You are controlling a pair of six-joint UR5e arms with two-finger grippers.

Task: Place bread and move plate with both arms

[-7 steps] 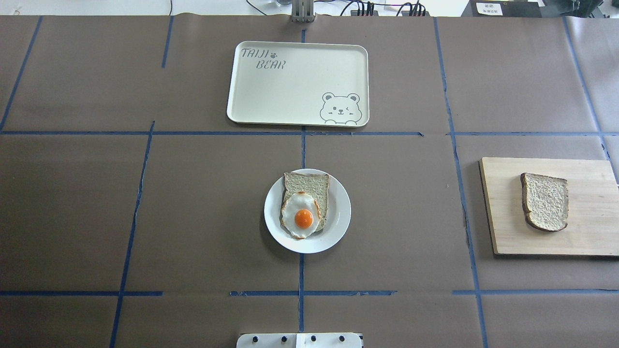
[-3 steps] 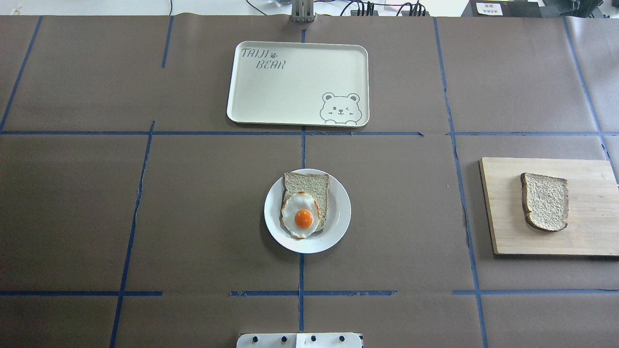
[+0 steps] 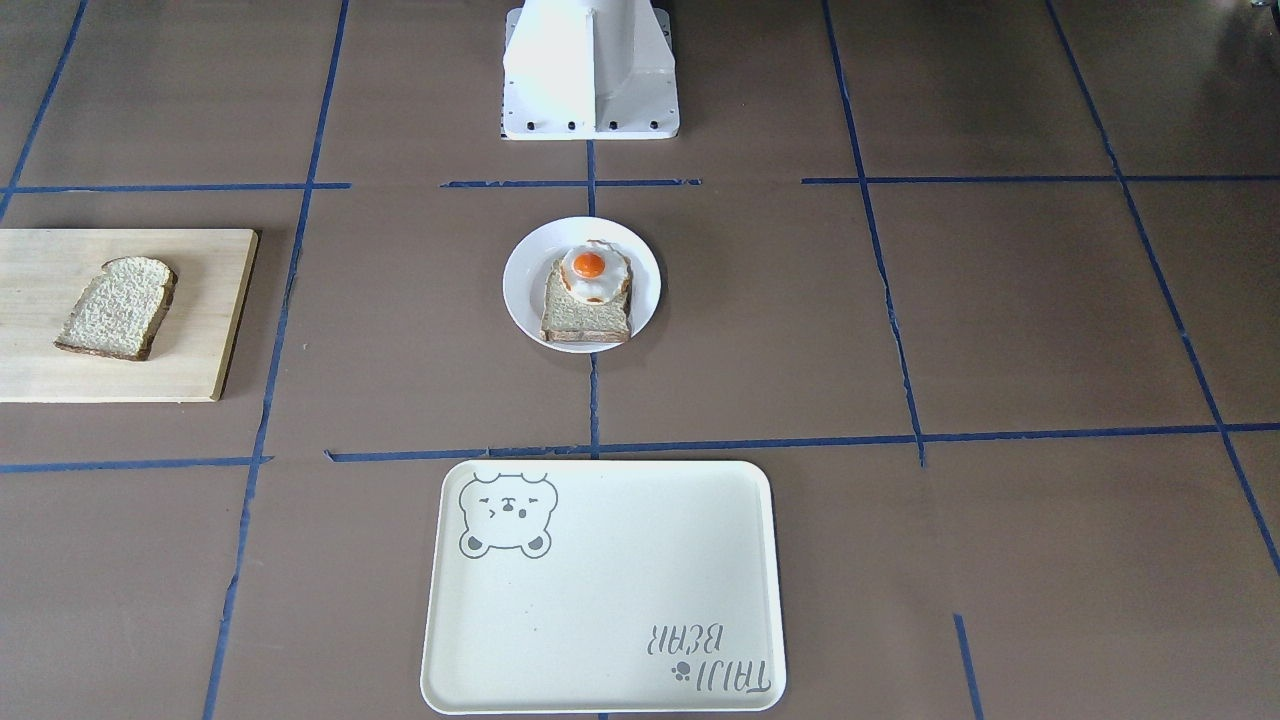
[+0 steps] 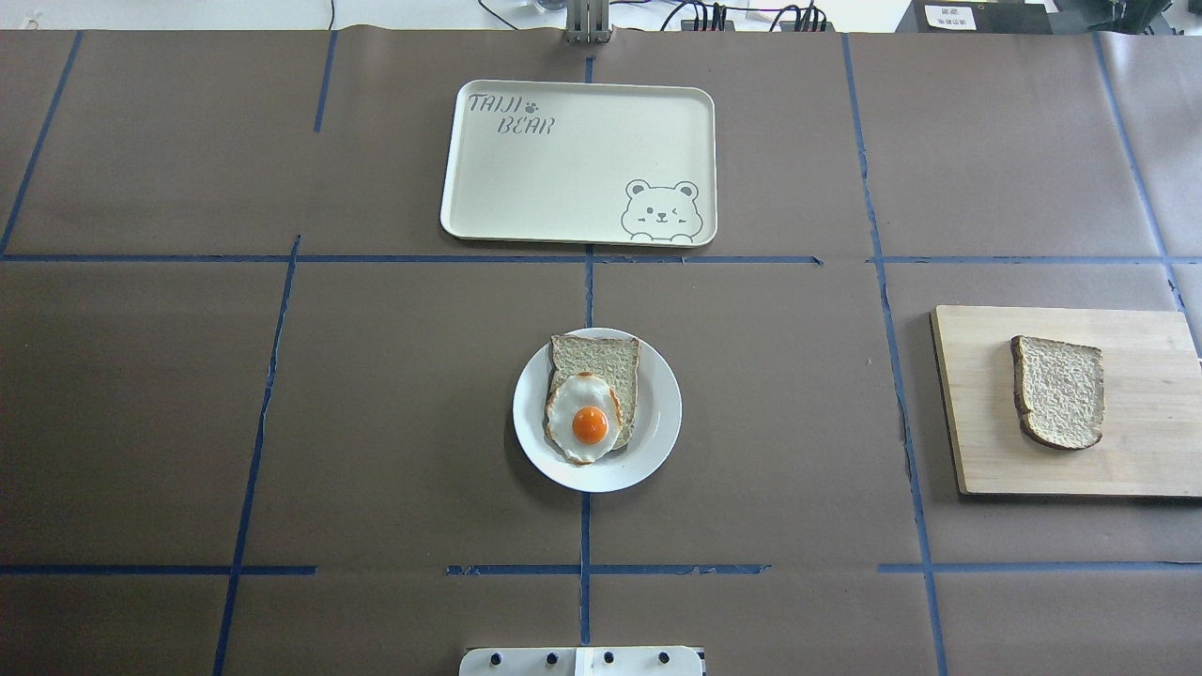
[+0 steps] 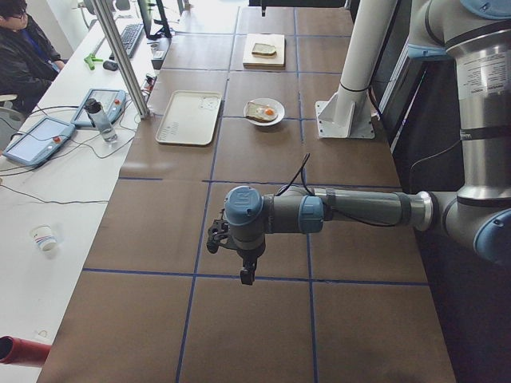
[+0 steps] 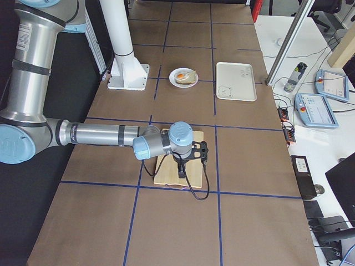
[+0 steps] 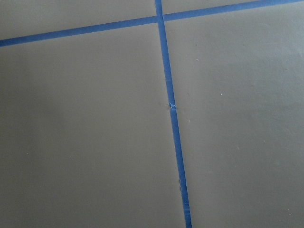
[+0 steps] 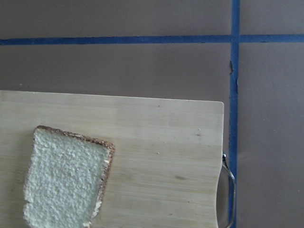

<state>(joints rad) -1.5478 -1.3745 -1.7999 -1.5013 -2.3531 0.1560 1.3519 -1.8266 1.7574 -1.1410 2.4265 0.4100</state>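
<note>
Below right claw, bread on board

Dark-crusted bread lies flat on the board, well apart from the white plate
</note>
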